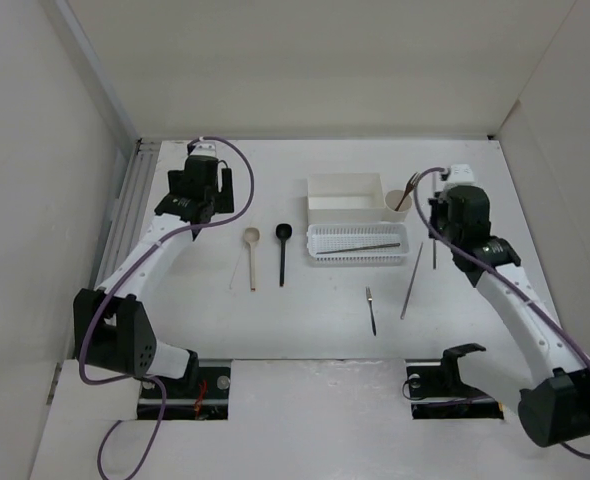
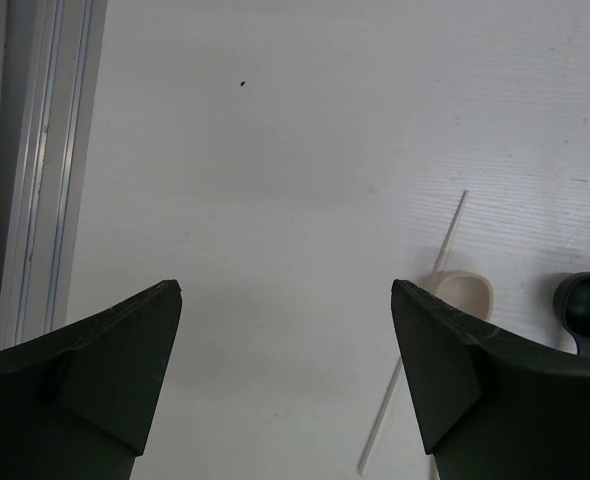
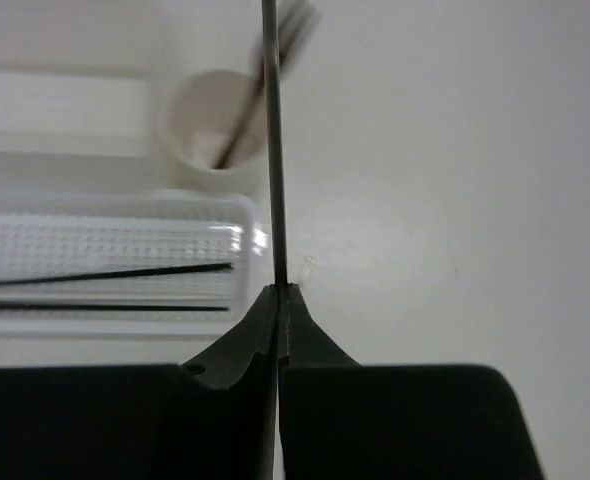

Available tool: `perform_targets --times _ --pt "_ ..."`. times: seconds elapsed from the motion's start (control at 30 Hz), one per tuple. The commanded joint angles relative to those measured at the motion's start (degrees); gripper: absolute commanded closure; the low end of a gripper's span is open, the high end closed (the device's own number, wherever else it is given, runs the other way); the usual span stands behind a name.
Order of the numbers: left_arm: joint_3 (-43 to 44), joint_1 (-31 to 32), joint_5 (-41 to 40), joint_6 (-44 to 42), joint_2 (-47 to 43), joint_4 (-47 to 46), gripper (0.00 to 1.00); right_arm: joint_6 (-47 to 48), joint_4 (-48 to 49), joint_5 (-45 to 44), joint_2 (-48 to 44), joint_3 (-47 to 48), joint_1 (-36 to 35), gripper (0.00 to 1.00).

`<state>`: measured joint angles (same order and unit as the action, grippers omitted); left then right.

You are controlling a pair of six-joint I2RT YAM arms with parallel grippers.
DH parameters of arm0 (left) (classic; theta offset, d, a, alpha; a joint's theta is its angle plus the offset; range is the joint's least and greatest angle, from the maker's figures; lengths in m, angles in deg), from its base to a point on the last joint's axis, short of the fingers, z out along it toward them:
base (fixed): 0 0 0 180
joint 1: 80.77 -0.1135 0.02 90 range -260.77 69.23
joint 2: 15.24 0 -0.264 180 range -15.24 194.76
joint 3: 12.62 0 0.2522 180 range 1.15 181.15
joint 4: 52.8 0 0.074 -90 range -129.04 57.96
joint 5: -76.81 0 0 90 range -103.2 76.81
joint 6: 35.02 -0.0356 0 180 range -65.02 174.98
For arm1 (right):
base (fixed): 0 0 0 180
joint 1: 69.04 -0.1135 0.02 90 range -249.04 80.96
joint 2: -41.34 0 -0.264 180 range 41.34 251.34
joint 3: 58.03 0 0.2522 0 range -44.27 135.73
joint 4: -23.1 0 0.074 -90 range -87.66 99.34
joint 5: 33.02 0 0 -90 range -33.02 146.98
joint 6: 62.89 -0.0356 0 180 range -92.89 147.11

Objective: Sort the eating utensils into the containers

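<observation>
My left gripper [image 1: 197, 200] [image 2: 285, 290] is open and empty above bare table, left of the spoons. A beige spoon [image 1: 252, 250] [image 2: 465, 292], a black spoon [image 1: 283, 245] [image 2: 587, 305] and a pale stick [image 2: 415, 340] lie side by side. My right gripper [image 1: 437, 225] [image 3: 278, 290] is shut on a thin dark utensil [image 1: 434, 252] [image 3: 270, 150], right of the white perforated basket [image 1: 320, 243] [image 3: 35, 250], which holds two dark sticks [image 3: 105, 290]. The beige cup [image 1: 399, 201] [image 3: 200, 140] holds a dark fork. The white box [image 1: 345, 192] stands behind the basket.
A small dark fork [image 1: 371, 310] and a long thin stick [image 1: 412, 280] lie on the table in front of the basket. A metal rail [image 1: 130, 200] [image 2: 35, 170] runs along the left wall. White walls close in the table on three sides.
</observation>
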<state>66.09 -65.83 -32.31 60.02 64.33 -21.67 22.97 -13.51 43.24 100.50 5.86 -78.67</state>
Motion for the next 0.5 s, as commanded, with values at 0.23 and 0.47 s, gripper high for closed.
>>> perform_targets --times 0.23,0.47 --pt "0.1 0.5 -5.1 -1.6 1.7 -1.5 0.16 55.9 11.6 20.1 5.3 4.3 -18.5 1.0" --pt "1.3 -0.5 -5.1 -1.6 5.3 -0.9 0.16 68.5 -5.3 22.7 25.0 17.1 -22.5 1.0"
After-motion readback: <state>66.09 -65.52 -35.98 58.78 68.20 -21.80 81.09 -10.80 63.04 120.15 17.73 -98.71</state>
